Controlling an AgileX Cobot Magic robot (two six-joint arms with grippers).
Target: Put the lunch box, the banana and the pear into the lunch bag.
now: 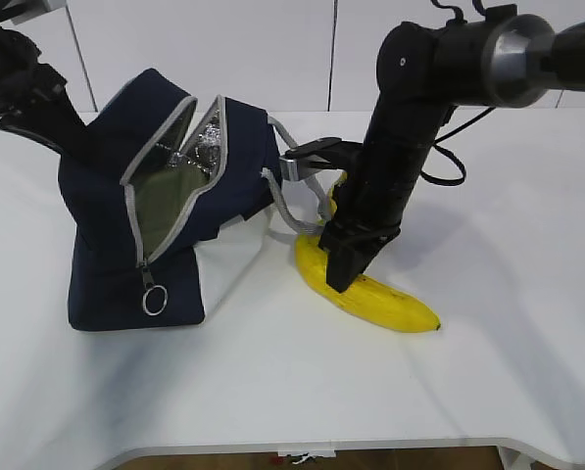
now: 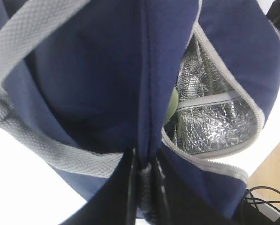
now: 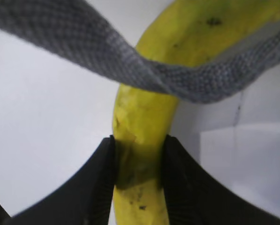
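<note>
The navy lunch bag [image 1: 106,225] stands at the left, leaning, its zipper open onto silver lining [image 2: 210,126]. A pale green surface [image 1: 165,201] inside looks like the lunch box lid. My left gripper [image 2: 144,164] is shut on a fold of the bag's blue fabric at its far top edge. The banana [image 1: 390,304] lies on the table right of the bag. My right gripper [image 1: 343,269] comes down on it, and both fingers press its sides [image 3: 140,150]. A yellow patch [image 1: 335,191] behind the right arm is the banana's far end.
A grey webbing handle [image 3: 83,42] of the bag drapes across the banana's far end, close to my right fingers. The zipper's ring pull [image 1: 155,299] hangs at the bag's front. The white table [image 1: 272,392] ends at a curved front edge.
</note>
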